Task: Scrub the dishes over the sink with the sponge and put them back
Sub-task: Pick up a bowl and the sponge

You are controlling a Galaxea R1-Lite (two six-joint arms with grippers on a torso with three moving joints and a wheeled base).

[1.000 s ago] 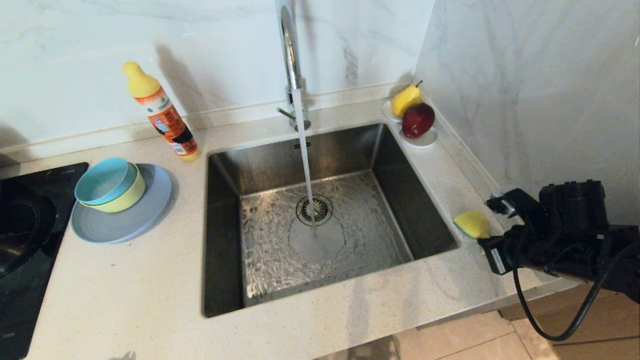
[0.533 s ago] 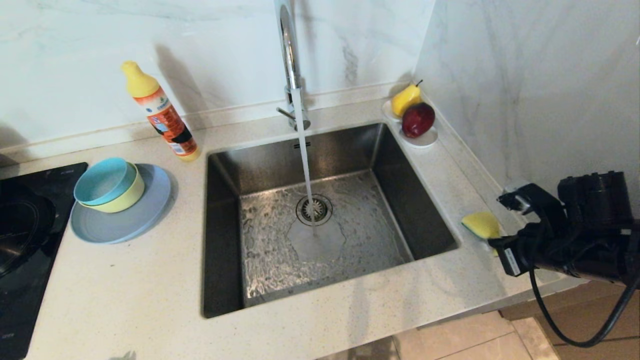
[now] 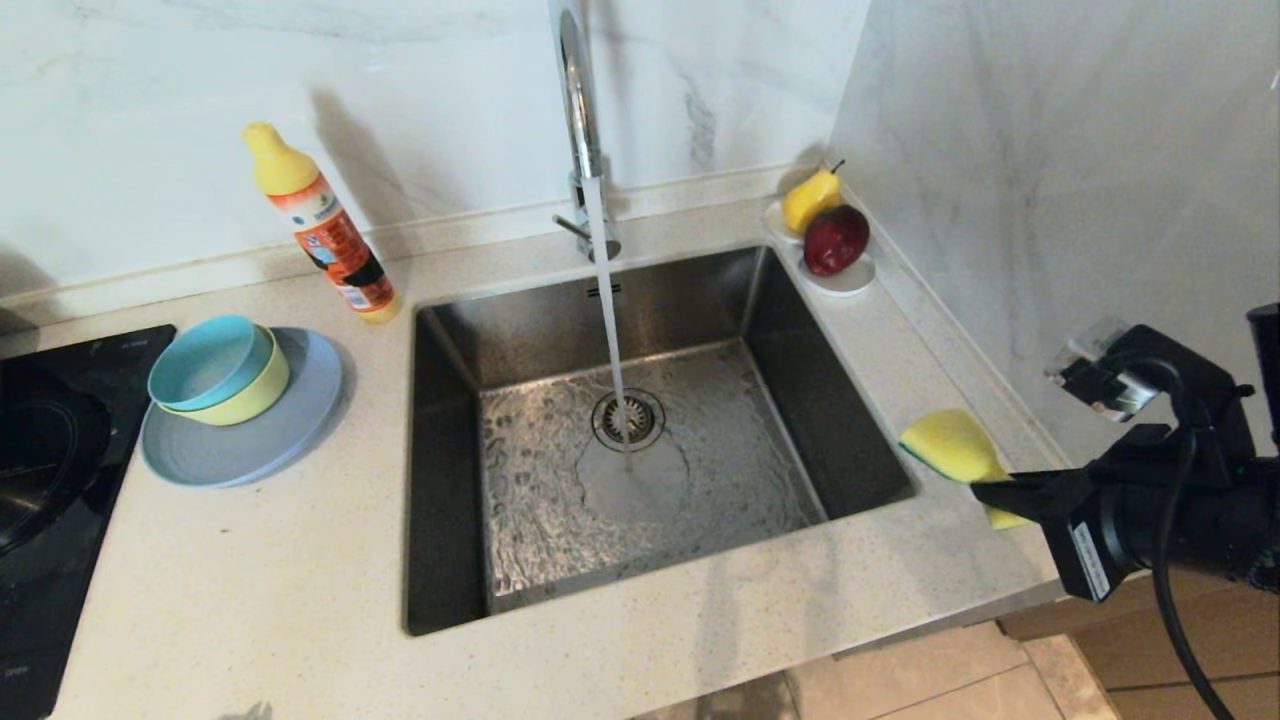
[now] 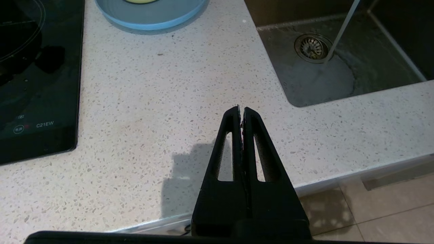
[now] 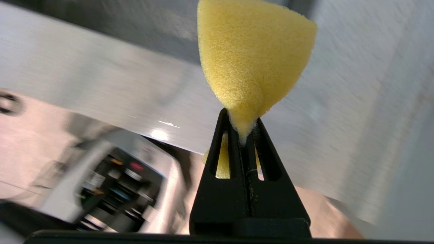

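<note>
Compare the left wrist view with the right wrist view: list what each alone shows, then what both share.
Only the left wrist view: the left gripper, shut and empty, above the counter; the grey-blue plate; the black cooktop; the sink with its drain and running water.

Only the right wrist view: the right gripper shut on the yellow sponge, which it pinches into a cone; the surroundings are blurred.

Shared: nothing that I can identify with certainty.

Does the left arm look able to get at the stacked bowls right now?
Probably yes: the left gripper hangs shut and empty over bare counter, with nothing standing between it and the bowls on the plate; it must open first.
</note>
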